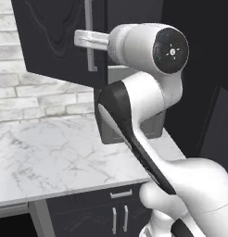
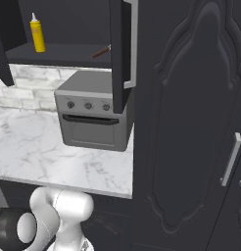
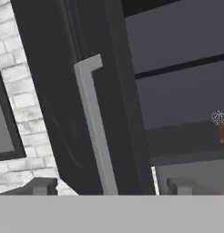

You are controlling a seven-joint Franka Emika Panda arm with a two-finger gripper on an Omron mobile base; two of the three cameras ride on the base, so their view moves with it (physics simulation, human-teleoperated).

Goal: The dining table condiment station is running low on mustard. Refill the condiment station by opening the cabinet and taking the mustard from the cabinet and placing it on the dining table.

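Gripper: the gripper [image 3: 104,185] is seen in the hand view with its two grey tips spread wide, one at either side of the bar handle [image 3: 96,132] of the left cabinet door; nothing is clasped between them, and whether the handle is touched by either tip cannot be told.
Gripper, side view: in the left base view the pale hand [image 1: 90,40] is held level against the same handle [image 1: 90,34], low on the door.
Cabinet: the black upper cabinet [image 2: 63,29] is seen with both doors swung out; the right door [image 2: 121,54] is viewed edge-on in the right base view, its silver handle turned toward the camera.
Mustard: the yellow mustard [image 2: 37,33] is stood upright on the cabinet shelf, toward the left side of the opening, well apart from the gripper.
Shelf item: a small brown stick-like object [image 2: 100,52] is laid tilted on the same shelf, near the right door; its kind cannot be told.
Toaster oven: a grey toaster oven [image 2: 93,115] is set on the marble counter [image 2: 39,152], directly under the cabinet.
Wall: pale brick [image 1: 37,95] is shown behind the counter.
Tall cupboard: a dark panelled door [image 2: 191,127] is placed just right of the counter.
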